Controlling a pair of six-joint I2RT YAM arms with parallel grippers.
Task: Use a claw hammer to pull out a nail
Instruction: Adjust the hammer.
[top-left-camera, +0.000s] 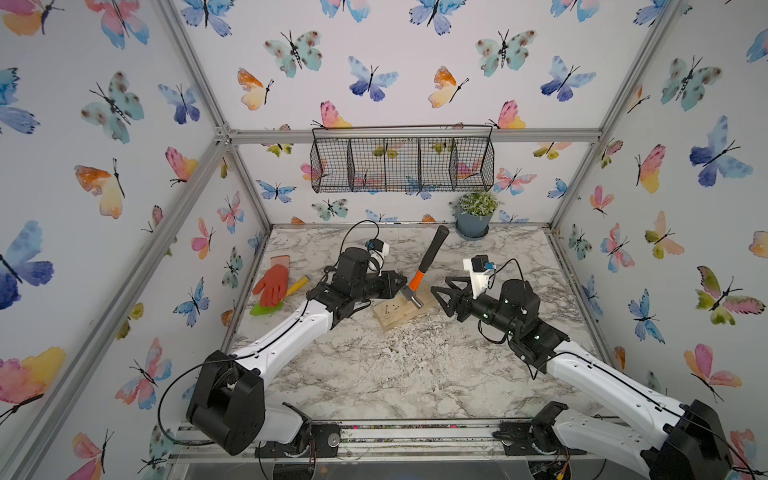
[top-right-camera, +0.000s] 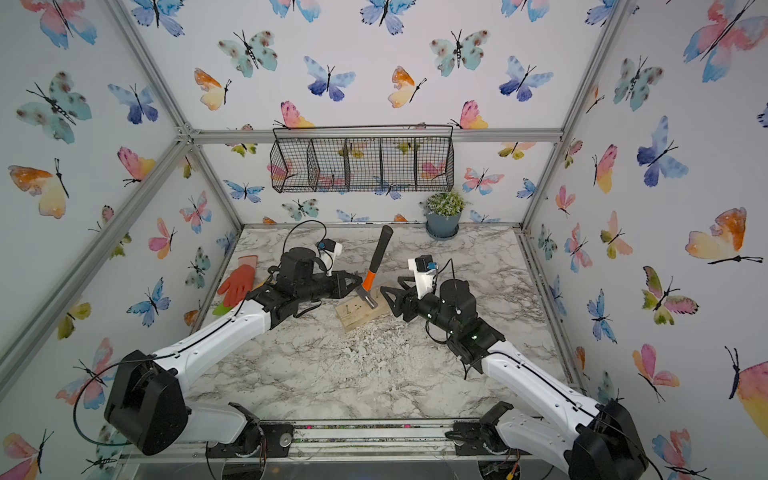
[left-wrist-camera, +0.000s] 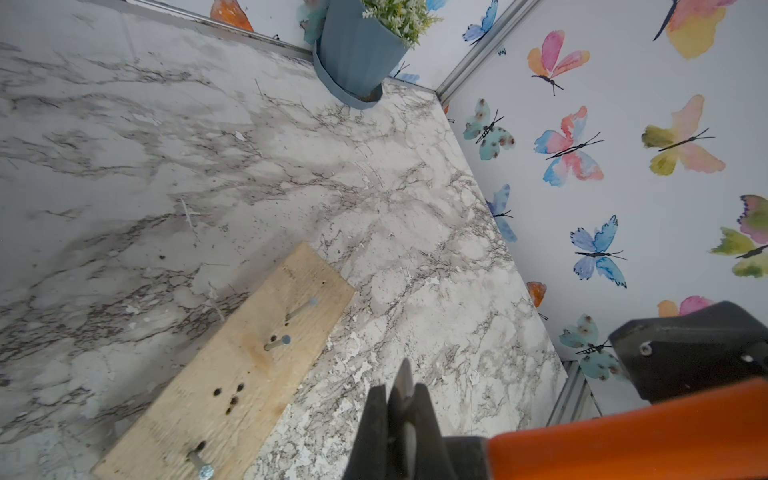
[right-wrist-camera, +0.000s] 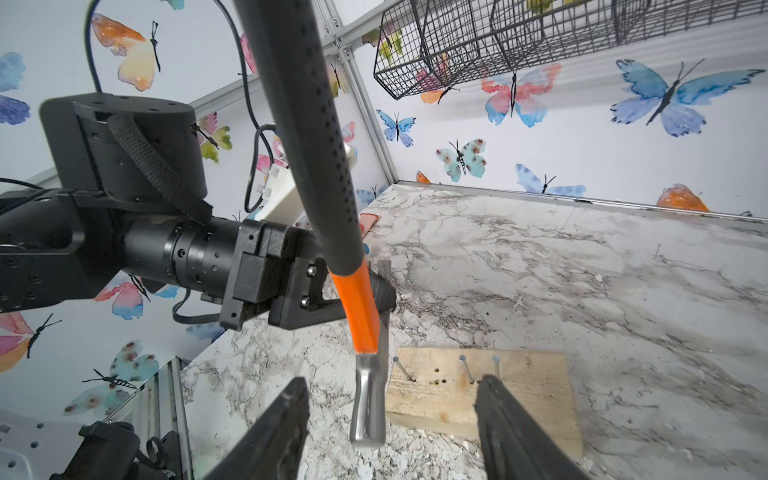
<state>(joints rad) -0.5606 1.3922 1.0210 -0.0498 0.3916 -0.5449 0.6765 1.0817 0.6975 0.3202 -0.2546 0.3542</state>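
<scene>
Claw hammer (top-left-camera: 429, 257): one, near the bench (top-left-camera: 415, 374) middle, steeply tilted, black handle leaning toward the far edge, silver head down at the wooden block (top-left-camera: 405, 313); touching it or not, unclear. Bench: one, marbled. Wire basket (top-left-camera: 401, 166): one, five compartments, on the wall above the far edge. Arms: two. Left arm (top-left-camera: 291, 328) in from the near left corner, left jaws clenched on the hammer's metal claw. Right arm (top-left-camera: 590, 374) in from the near right corner, right jaws spread, grasping nothing, near the head yet apart. Wooden block: one, flat on the bench. Orange glove (top-left-camera: 272, 284), potted plant (top-left-camera: 473, 216), yellow-handled green tool (top-left-camera: 298, 286): one each; glove and tool at the left edge, plant at the far edge. Nails (right-wrist-camera: 466, 370): three, standing in the block. Clamp on the claw plain only in the wrist views; nails mere specks in both top views; empty nail holes clearest in the left wrist view.
</scene>
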